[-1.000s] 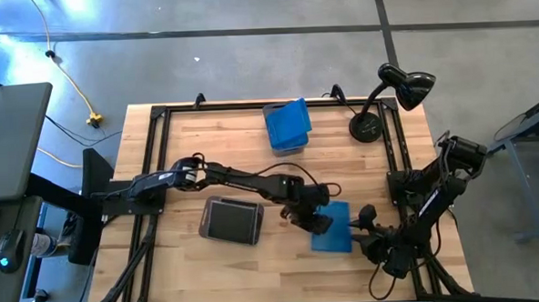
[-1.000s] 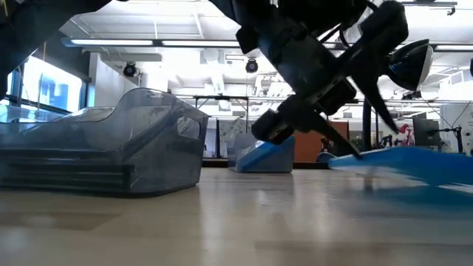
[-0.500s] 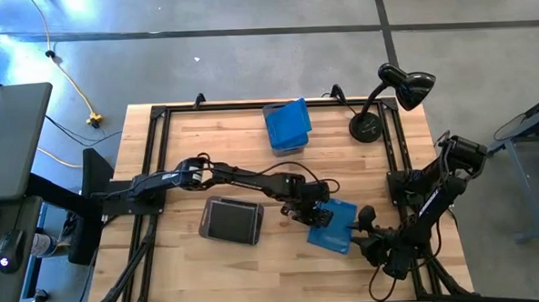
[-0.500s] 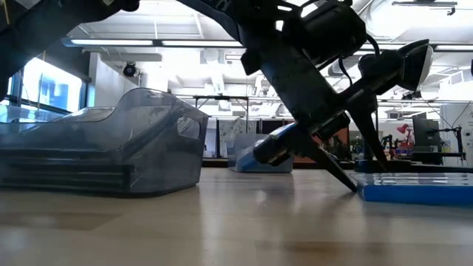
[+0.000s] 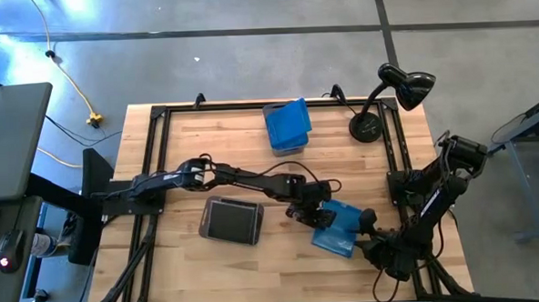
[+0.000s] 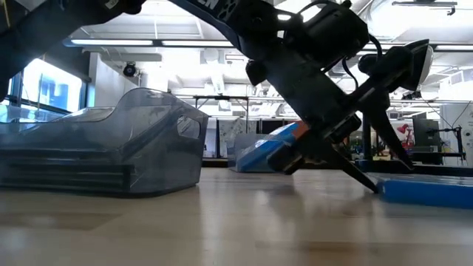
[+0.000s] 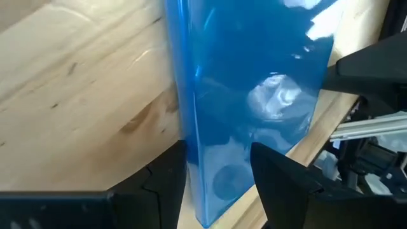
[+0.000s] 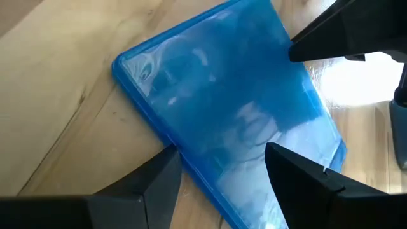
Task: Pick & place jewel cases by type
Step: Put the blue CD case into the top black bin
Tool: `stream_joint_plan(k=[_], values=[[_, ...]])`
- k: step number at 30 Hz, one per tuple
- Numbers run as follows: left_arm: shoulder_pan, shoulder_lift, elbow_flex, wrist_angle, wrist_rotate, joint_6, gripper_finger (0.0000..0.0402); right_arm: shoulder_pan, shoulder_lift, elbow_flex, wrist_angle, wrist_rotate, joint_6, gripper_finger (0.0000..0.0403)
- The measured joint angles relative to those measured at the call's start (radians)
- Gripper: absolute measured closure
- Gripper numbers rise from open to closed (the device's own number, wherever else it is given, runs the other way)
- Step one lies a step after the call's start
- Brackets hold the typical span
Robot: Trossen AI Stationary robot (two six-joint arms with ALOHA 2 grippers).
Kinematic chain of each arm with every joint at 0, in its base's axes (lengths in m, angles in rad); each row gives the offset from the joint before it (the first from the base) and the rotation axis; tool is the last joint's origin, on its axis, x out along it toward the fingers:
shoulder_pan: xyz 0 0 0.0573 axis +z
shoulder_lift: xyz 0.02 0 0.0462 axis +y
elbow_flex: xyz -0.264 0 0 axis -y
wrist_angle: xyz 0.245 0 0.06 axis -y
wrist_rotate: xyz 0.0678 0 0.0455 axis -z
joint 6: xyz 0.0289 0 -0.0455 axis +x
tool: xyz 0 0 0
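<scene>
At lower right of the overhead frame, our left claw [image 5: 320,217] straddles the edge of a blue jewel case [image 5: 339,230] lying flat on the desk [image 5: 215,144], fingers wide; our right claw [image 5: 370,230] gapes alongside. Best squeeze squarely before lifting.

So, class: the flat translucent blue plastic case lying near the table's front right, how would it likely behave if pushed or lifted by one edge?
The flat translucent blue plastic case looks thin and rigid, so it probably stays stiff. Its glossy face on the smooth wooden table suggests it slides easily. Lying flat, it seems unlikely to tip.
</scene>
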State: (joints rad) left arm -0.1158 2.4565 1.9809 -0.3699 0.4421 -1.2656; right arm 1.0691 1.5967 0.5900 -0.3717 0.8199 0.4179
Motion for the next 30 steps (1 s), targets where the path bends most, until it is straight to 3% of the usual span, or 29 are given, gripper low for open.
stream_joint_plan(k=[6, 11, 18, 24, 30], values=[[-0.008, 0.006, 0.014, 0.082, 0.02, 0.006, 0.0231, -0.01, 0.003, -0.004, -0.005, 0.032, 0.001, 0.0183], [-0.005, 0.003, 0.016, 0.282, 0.047, 0.007, 0.0231, -0.014, 0.002, -0.003, 0.0, 0.073, 0.001, 0.0183], [-0.005, 0.003, 0.016, 0.223, 0.027, 0.019, 0.0232, -0.01, 0.002, -0.003, 0.002, 0.059, 0.011, 0.0183], [-0.004, 0.003, 0.016, 0.042, -0.008, 0.057, 0.0232, -0.01, 0.002, -0.003, 0.0, 0.05, 0.01, 0.0183], [-0.003, 0.002, 0.016, 0.031, -0.01, 0.085, 0.0232, -0.01, 0.002, -0.003, 0.0, 0.051, 0.001, 0.0183]])
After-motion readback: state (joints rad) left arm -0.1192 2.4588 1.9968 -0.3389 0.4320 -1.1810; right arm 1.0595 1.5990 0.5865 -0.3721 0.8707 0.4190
